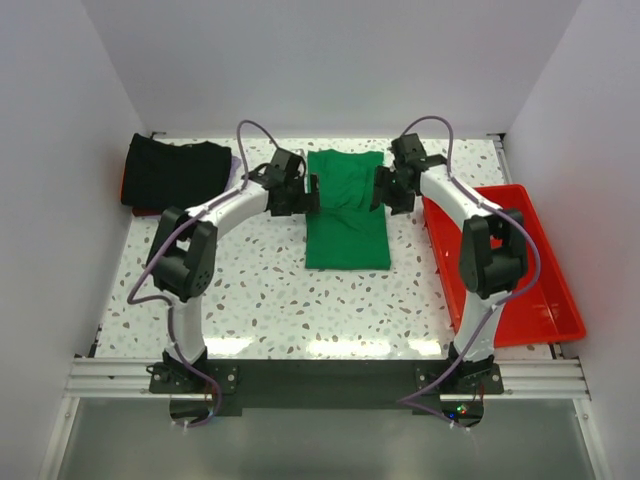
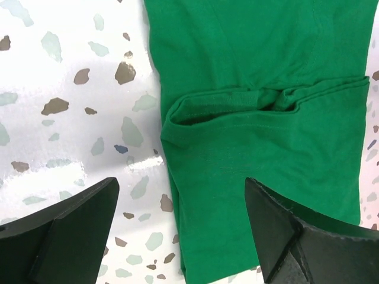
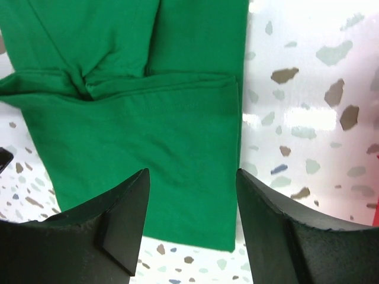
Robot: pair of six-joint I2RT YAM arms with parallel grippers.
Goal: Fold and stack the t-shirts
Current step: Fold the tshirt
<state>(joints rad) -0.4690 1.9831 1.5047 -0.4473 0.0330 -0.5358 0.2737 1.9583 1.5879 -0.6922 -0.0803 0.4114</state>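
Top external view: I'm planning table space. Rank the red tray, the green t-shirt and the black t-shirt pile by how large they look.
1. red tray, clearly the largest.
2. green t-shirt.
3. black t-shirt pile, only a little smaller than the green one; that gap is narrow.

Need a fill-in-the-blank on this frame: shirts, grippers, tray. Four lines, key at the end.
1. The t-shirt lying between the two arms is ____ in colour.
2. The left gripper and the right gripper both have their jaws ____.
3. The red tray sits on the robot's ____ side of the table.
4. The folded pile in the far left corner is ____ in colour.
Missing words: green; open; right; black.
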